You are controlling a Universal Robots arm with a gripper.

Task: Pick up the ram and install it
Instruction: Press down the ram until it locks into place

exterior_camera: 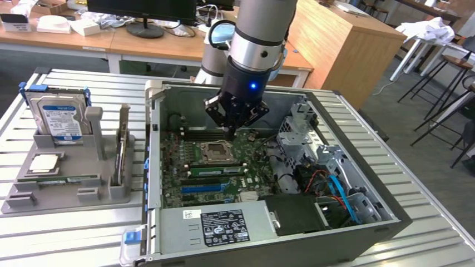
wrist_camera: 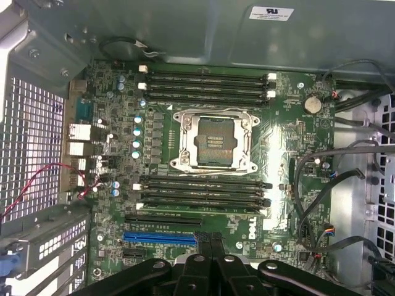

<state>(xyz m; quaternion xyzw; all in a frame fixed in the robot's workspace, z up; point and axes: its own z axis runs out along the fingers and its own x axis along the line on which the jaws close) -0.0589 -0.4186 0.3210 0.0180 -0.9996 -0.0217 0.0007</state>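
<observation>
Currently the gripper point(exterior_camera: 231, 131) hangs inside the open case point(exterior_camera: 386, 222), its jaws pressed fully together with nothing between them. In the wrist view the two black fingers point(wrist_camera: 203, 256) meet in a closed seam above the lower edge of the board point(wrist_camera: 290, 203). Directly beneath the jaws lies the empty socket point(exterior_camera: 217, 150) — its metal frame is open and the contact field is exposed. On either side of the socket run banks of dark slots point(wrist_camera: 203, 192); the bank nearer the jaws in the wrist view sits just past the fingertips, and the other bank point(wrist_camera: 207, 86) lies beyond the socket. A blue slot point(wrist_camera: 162, 237) sits just beside the fingers. No stick can be seen seated in the slots in the wrist view. The ram point(exterior_camera: 55, 179) lies flat in the grey tray point(exterior_camera: 30, 203), well apart from the jaws, outside the case toward the exterior view's left. It is a thin green strip resting along the tray's front channel, untouched by the gripper. Near it in the same tray rest the square chip point(exterior_camera: 43, 162) and, standing upright behind, the drive point(exterior_camera: 59, 119) — both are also well clear of the jaws. A card point(exterior_camera: 121, 147) stands on edge in the tray, between the ram and the case.
</observation>
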